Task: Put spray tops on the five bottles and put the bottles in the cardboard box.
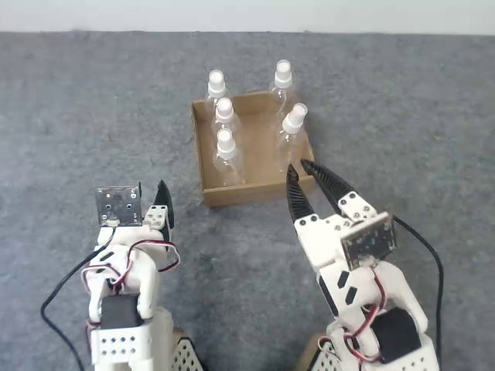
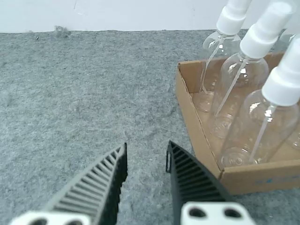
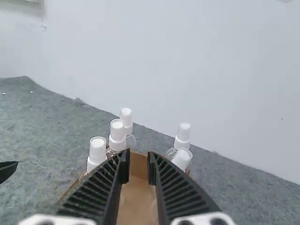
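- Where the cardboard box [image 1: 255, 190] sits on the grey table [image 1: 77, 116], five bottles [image 1: 226, 161] stand upright inside it, each capped with a white spray top [image 1: 224, 108].
- Left end effector [image 2: 145, 153]: jaws partly open, empty, near-left of the box.
- Right end effector [image 1: 298, 165]: jaws narrowly parted, empty, tips at the box's near-right corner.

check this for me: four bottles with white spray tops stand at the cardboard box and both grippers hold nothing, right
Not four. The high view shows five bottles with white spray tops at the cardboard box. The rest is as you say.
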Robot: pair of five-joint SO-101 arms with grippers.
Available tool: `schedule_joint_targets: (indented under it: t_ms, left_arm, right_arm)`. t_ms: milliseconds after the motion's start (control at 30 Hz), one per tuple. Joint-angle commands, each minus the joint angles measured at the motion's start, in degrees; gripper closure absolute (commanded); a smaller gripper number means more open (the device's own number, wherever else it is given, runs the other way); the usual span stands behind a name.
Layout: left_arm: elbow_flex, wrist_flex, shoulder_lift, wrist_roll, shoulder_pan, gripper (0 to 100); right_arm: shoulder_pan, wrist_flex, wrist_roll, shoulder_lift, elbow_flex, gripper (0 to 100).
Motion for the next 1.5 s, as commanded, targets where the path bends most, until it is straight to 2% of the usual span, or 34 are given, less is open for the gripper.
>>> schedule_joint_targets:
  t_ms: [0, 1133, 1233, 1367, 1467]
  left_arm:
    - [-0.40, -1.85, -1.05, -0.44, -0.44, 87]
    - [-0.40, -1.85, -1.05, -0.44, -0.35, 87]
    - [-0.40, -1.85, -1.05, -0.44, -0.35, 87]
    - [-0.40, -1.85, -1.05, -0.44, -0.35, 87]
    - [-0.40, -1.85, -1.05, -0.44, -0.35, 87]
  right_arm:
    - [-0.57, -1.54, 1.14, -2.42, -0.09, 97.5]
    - [-0.22, -0.92, 1.14, -5.93, -0.44, 97.8]
    - [3.12, -1.54, 1.14, -5.93, -0.53, 97.6]
    - [13.41, -5.58, 1.05, -5.93, -0.53, 97.5]
    - [17.98, -7.87, 1.14, -5.93, -0.53, 97.5]
